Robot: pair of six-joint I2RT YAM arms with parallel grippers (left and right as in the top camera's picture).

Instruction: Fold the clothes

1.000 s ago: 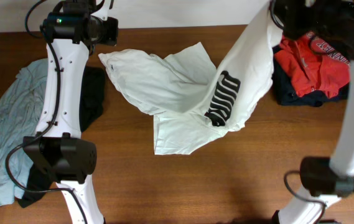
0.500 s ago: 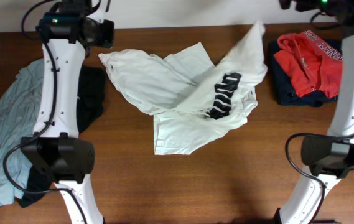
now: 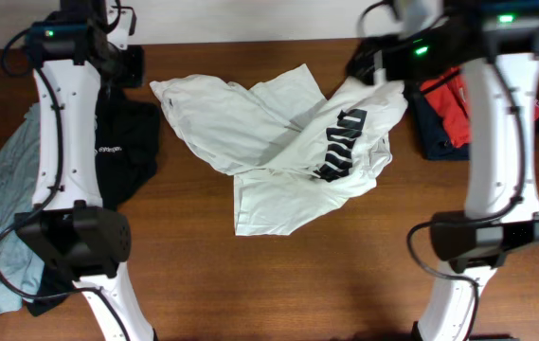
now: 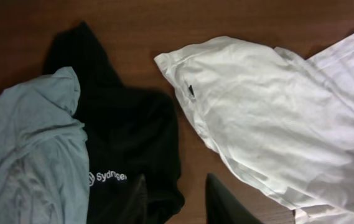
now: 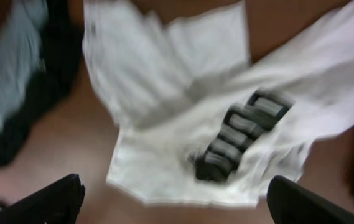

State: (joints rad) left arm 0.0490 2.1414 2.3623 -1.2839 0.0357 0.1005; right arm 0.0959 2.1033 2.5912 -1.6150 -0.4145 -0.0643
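A red hooded top (image 3: 442,98) lies crumpled at the far right of the brown wooden surface (image 3: 278,284). It seems to rest on a dark navy garment (image 3: 434,142), whose edge shows below it. Both are largely hidden. A white strip (image 3: 250,19), perhaps a wall, runs behind the surface.
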